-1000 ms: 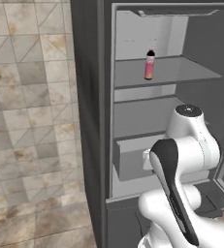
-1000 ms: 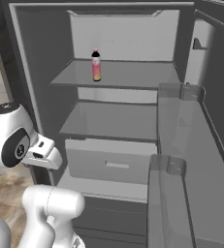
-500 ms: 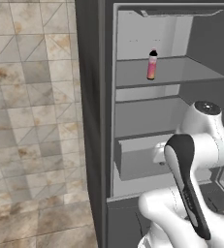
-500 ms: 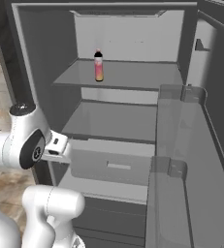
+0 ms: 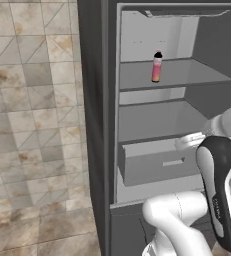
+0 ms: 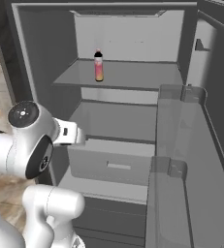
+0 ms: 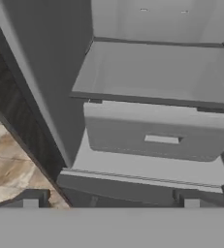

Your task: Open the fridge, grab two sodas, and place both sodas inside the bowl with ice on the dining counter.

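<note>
One soda [image 5: 157, 67] stood upright on the upper shelf [image 6: 128, 75] of the fridge [image 5: 94, 100], well above the gripper [image 7: 111, 206] and farther back in the cavity. It was a slim pink-to-orange bottle with a black cap, apart from the walls and with nothing beside it. The fridge door [image 6: 191, 160] hung wide open to the gripper's right, so the opening step looked done. No soda had been taken yet. The gripper held nothing and its jaws stood spread as wide as they go, the two dark fingertips [image 7: 31, 203] far apart at the foot of the hand view.

The hand sat low in front of the fridge, roughly level with the pale grey drawer [image 7: 157, 138], and faced the drawer front and the bare middle shelf [image 7: 157, 70] above it. By my judgement the reach for the first soda was only starting: the hand would have to rise a full shelf height before closing on the bottle. Both sodas, the carry to the counter and both placements were left to do.

A second soda could not be found on any visible shelf. It may have been inside the drawer, in a door bin, or elsewhere out of frame, and the pictures did not settle that. In the left base view the arm's own forearm [image 5: 217, 190] covered the lower right of the fridge interior. From the left base view the hand itself was partly hidden behind the arm's joints.
</note>
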